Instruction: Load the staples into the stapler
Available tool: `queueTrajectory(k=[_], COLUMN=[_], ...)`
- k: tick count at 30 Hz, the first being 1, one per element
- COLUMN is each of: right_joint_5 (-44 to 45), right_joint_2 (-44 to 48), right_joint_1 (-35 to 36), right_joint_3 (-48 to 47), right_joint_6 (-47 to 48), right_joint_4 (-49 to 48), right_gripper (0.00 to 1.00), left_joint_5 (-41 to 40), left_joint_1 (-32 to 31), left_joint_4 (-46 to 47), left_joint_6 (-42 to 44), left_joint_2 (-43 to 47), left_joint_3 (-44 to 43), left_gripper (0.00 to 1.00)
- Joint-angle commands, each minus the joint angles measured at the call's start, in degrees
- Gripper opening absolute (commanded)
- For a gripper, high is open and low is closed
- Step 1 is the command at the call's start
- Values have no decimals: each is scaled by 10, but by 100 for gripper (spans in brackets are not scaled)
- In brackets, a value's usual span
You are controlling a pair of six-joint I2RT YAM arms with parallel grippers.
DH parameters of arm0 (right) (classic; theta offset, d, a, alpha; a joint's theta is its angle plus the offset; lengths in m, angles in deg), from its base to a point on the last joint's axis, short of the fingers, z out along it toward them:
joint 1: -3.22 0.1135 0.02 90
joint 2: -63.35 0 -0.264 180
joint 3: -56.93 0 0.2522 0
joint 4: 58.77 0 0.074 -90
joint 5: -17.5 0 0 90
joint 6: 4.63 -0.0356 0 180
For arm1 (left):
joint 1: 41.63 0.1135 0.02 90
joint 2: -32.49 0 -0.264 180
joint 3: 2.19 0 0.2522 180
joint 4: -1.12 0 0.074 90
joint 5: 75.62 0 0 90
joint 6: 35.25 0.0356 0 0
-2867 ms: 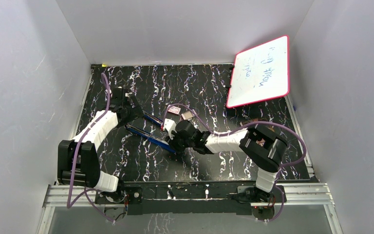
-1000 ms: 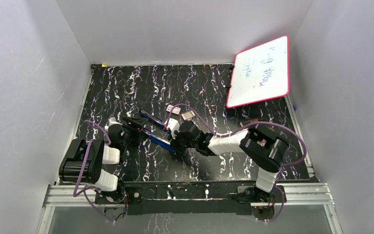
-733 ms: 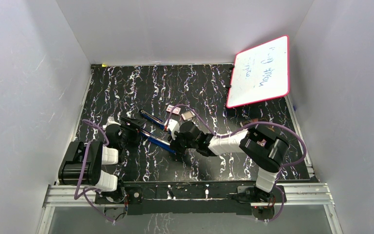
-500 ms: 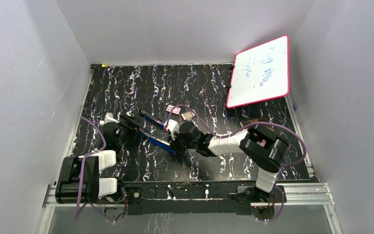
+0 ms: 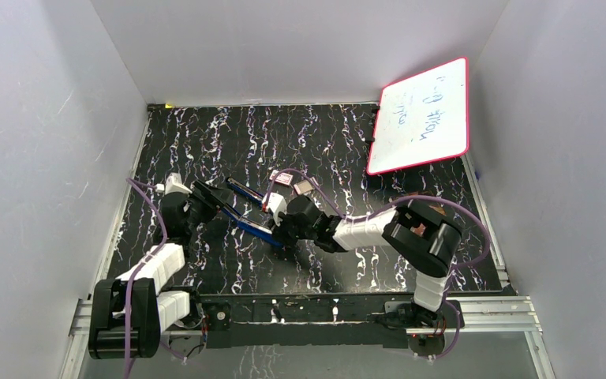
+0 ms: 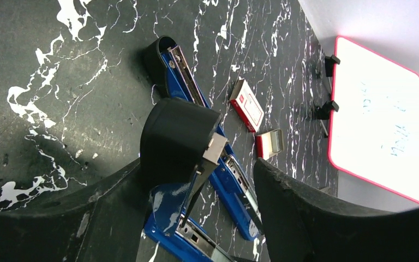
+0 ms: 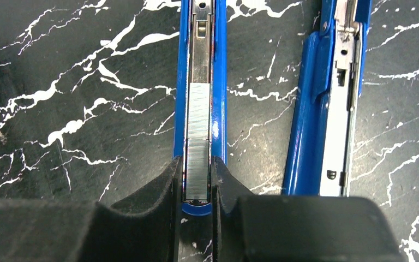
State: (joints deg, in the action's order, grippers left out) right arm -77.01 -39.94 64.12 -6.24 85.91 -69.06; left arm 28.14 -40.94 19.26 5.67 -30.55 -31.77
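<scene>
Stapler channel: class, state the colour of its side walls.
Bright blue; the stapler channel walls flank silvery-grey staples. Clearest in the right wrist view.

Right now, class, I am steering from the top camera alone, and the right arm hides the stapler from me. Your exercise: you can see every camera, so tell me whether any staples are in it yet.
Observer: Yes. In the right wrist view, two strips of staples lie end to end in the open channel of the blue stapler.
Operator: What is the right pincer doing?
Observer: The right pincer is closed against the sides of the staples at the channel's near end.
Operator: And the left one?
Observer: The left pincer is open around a raised black cap, and one of its fingers stands clear of the cap.
</scene>
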Motion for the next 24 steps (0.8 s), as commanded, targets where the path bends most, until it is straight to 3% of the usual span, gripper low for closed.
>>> queueTrajectory(k=[1, 7, 19, 24], right_joint_5=[-4, -4, -8, 1], right_joint_2=[-26, -36, -49, -42], right_joint_1=[4, 4, 0, -2], right_joint_3=[-14, -4, 4, 25], right_joint_6=[24, 49, 34, 29], right_joint_4=[-54, -113, -159, -193], right_gripper=[0, 0, 0, 16], left_joint_5=[23, 17, 22, 39], left_joint_1=[-1, -8, -21, -26], left_joint_4=[-27, -85, -145, -152], left_joint_6=[32, 69, 111, 109], left_joint_2=[30, 56, 99, 103], left_joint_3=[-16, -47, -91, -100], left_gripper=[64, 60, 77, 78])
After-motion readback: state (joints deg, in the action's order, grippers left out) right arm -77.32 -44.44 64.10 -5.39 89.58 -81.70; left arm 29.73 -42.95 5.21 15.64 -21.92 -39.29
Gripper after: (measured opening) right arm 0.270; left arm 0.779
